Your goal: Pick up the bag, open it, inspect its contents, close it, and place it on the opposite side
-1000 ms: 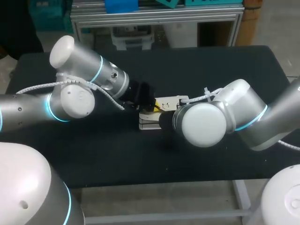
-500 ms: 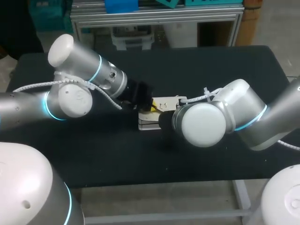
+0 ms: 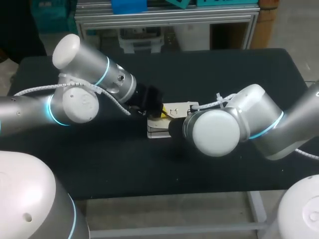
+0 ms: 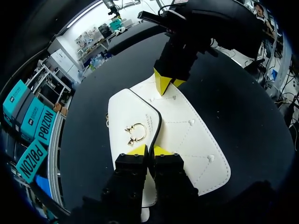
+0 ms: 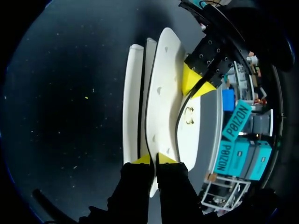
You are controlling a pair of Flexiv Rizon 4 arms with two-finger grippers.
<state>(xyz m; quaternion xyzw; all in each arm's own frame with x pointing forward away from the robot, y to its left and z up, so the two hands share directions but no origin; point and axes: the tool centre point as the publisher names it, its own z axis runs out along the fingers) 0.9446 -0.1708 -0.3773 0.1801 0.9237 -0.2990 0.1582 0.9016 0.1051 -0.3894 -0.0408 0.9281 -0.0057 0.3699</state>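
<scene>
A white bag [image 3: 158, 131] lies at the middle of the black table, its flap [image 3: 180, 108] lifted. In the left wrist view the flap [image 4: 131, 116] has a dark rim and a gold ring clasp [image 4: 134, 132], and my left gripper [image 4: 149, 150] is shut on its edge. The bag's body panel [image 4: 191, 135] spreads out beside it. My right gripper [image 5: 153, 159] is shut on the edge of a white panel of the bag [image 5: 161, 93], opposite my left gripper's fingertips [image 5: 194, 83]. In the head view my right wrist hides the right gripper, while my left gripper [image 3: 162, 112] shows at the flap.
The black table [image 3: 239, 74] carries nothing besides the bag. My two arms meet over its middle, the left forearm [image 3: 94, 79] from the left and the bulky right wrist [image 3: 214, 132] from the right. Bare tabletop lies to both sides and toward the front edge.
My left arm has shifted very slightly, and the flap has moved a little with it. Both grippers keep their hold on the bag.
</scene>
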